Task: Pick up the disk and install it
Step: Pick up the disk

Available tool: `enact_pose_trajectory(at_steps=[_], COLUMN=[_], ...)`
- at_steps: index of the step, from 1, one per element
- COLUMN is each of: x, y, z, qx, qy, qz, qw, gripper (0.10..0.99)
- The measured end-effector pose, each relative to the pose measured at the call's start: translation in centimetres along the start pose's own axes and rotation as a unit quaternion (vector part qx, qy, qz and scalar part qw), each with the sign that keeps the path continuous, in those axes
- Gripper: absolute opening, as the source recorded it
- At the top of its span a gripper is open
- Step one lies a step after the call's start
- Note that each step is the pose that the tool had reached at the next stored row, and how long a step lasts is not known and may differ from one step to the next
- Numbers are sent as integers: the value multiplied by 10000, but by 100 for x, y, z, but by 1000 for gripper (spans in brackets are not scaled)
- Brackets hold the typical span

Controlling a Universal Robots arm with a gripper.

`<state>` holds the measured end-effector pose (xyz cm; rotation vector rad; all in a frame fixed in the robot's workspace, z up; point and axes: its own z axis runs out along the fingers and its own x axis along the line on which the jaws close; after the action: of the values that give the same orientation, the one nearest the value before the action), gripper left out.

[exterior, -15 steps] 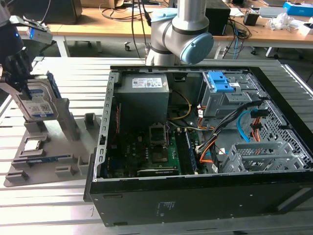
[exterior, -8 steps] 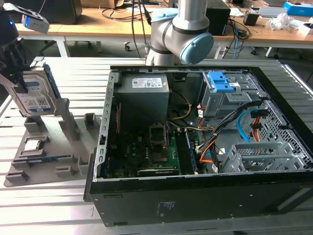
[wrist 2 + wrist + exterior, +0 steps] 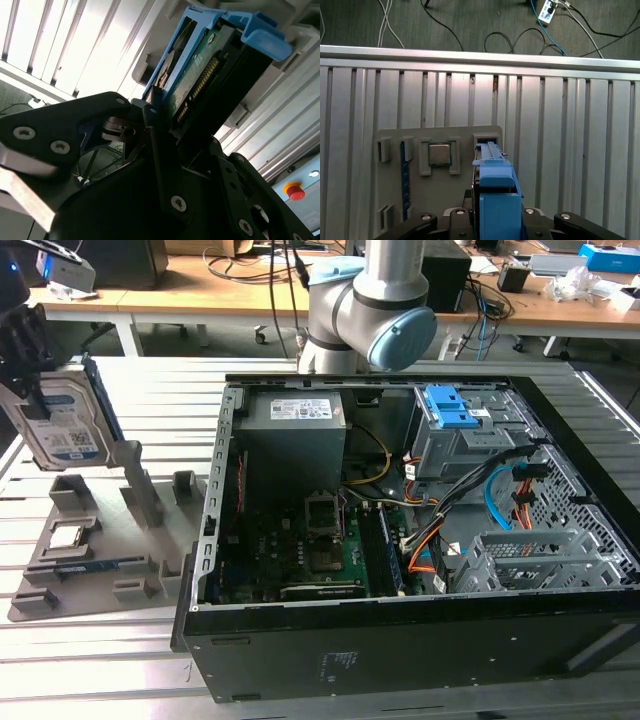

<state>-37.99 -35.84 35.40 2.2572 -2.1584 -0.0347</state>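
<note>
Plainly one disk point(image 3: 65, 430) shows, clamped upright between the closed fingers of the one gripper point(image 3: 159, 112). It hangs above the one grey holder tray point(image 3: 150, 570) at the exterior view's left, beside the one open computer case point(image 3: 400, 645). One square chip point(image 3: 440, 153) and one memory stick point(image 3: 404, 180) sit in the tray.

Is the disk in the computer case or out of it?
Out. The end effector holds the disk, tilted, above the grey holder tray, on the exterior view's left of the case.

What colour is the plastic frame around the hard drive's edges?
Bright blue. The frame around the disk shows best in the first wrist view.
</note>
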Motion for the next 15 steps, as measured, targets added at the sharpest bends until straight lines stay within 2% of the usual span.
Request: enact_pose_trajectory(at_steps=[8, 10, 12, 15], x=[0, -1, -3, -4], y=[-2, -3, 0, 2], z=[-150, -204, -321, -395], qx=[0, 0, -2, -1], qy=[7, 14, 32, 40], qz=[0, 0, 1, 1], qw=[10000, 10000, 10000, 10000], gripper=[365, 365, 365, 365])
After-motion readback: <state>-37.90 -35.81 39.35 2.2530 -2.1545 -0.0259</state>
